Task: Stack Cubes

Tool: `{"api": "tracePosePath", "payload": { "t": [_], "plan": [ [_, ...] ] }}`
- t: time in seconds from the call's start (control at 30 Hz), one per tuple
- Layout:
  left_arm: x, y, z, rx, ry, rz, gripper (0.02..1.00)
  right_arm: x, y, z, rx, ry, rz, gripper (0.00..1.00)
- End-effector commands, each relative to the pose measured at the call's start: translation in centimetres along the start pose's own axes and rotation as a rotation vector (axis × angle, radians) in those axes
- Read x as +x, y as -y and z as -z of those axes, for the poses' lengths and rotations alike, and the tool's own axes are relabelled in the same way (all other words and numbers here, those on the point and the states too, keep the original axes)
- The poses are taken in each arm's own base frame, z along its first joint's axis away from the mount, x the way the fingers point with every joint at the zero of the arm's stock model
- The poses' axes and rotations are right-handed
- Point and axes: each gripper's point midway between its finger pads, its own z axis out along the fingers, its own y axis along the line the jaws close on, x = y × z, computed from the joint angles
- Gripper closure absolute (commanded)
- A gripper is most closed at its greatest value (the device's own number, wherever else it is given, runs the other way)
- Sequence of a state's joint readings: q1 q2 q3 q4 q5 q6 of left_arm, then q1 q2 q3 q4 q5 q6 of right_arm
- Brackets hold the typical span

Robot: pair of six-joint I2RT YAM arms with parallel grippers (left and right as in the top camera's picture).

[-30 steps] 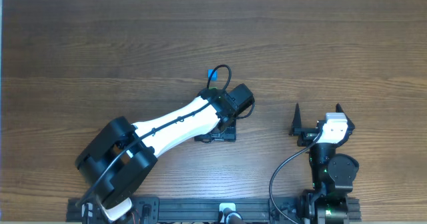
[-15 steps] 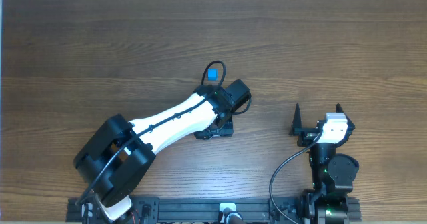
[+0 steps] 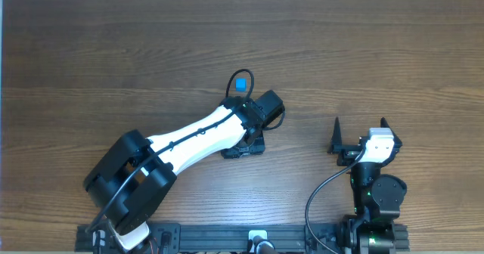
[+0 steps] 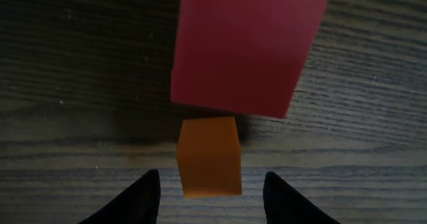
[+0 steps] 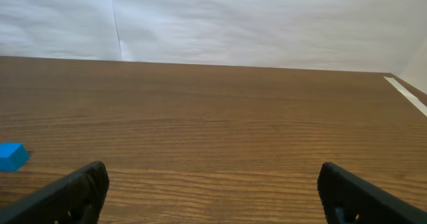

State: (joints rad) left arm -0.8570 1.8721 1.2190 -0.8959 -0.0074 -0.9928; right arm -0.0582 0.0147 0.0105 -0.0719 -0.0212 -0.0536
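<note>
An orange cube (image 4: pixel 209 155) lies on the wooden table, just ahead of and between the tips of my left gripper (image 4: pixel 211 179), which is open and straddles it without touching. A bigger-looking red cube (image 4: pixel 247 47) sits right beyond the orange one. From above, the left arm reaches to mid-table and its gripper (image 3: pixel 243 147) points down, hiding both cubes. A small blue cube (image 3: pixel 240 84) lies just past the left wrist; it is also the blue cube (image 5: pixel 12 155) far off to one side of my right gripper (image 5: pixel 213 184). The right gripper (image 3: pixel 360 122) stands open and empty near its base.
The brown wooden table (image 3: pixel 363 42) has wide free room at the back, left and right. A white backdrop (image 5: pixel 267 24) rises behind the far table edge. A strip of white tape (image 5: pixel 407 94) marks the far corner.
The left arm drew slightly back and to the left, uncovering the whole blue cube, then kept still. The right arm has not moved.
</note>
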Motion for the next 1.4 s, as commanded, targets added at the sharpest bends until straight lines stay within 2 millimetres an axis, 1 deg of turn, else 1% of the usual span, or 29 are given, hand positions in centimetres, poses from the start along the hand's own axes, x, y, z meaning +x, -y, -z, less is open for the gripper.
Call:
{"api": "tracePosePath", "payload": {
  "t": [0.03, 0.2, 0.5, 0.6, 1.13, 1.2, 1.27, 1.33, 1.4],
  "plan": [
    [0.2, -0.5, -0.9, -0.026, -0.016, 0.038, 0.533, 0.1, -0.2, 0.0, -0.009, 0.001, 0.000, 0.007],
    [0.2, -0.6, -1.0, -0.028, -0.017, 0.041, 0.564, 0.1, -0.2, 0.0, -0.009, 0.001, 0.000, 0.007],
    [0.3, -0.7, -1.2, -0.038, -0.022, 0.065, 0.570, 0.1, -0.2, 0.0, -0.009, 0.001, 0.000, 0.007],
    [0.3, -0.8, -1.4, -0.044, -0.026, 0.067, 0.590, 0.1, -0.2, 0.0, -0.009, 0.001, 0.000, 0.009],
    [0.3, -0.8, -1.5, -0.047, -0.024, 0.071, 0.807, 0.1, -0.2, 0.0, -0.009, 0.001, 0.000, 0.009],
    [0.2, -0.7, -1.2, -0.039, -0.019, 0.071, 0.818, 0.1, -0.2, 0.0, -0.009, 0.001, 0.000, 0.007],
    [0.0, -0.4, -0.3, -0.017, -0.004, 0.063, 0.831, 0.1, -0.2, 0.0, -0.009, 0.001, 0.000, 0.007],
    [-0.4, -0.2, 1.2, -0.001, 0.022, 0.063, 0.840, 0.1, -0.2, 0.0, -0.009, 0.001, 0.000, 0.007],
    [-1.1, -0.1, 3.2, 0.015, 0.063, 0.062, 0.844, 0.1, -0.2, 0.0, -0.009, 0.001, 0.000, 0.009]
  ]
}}
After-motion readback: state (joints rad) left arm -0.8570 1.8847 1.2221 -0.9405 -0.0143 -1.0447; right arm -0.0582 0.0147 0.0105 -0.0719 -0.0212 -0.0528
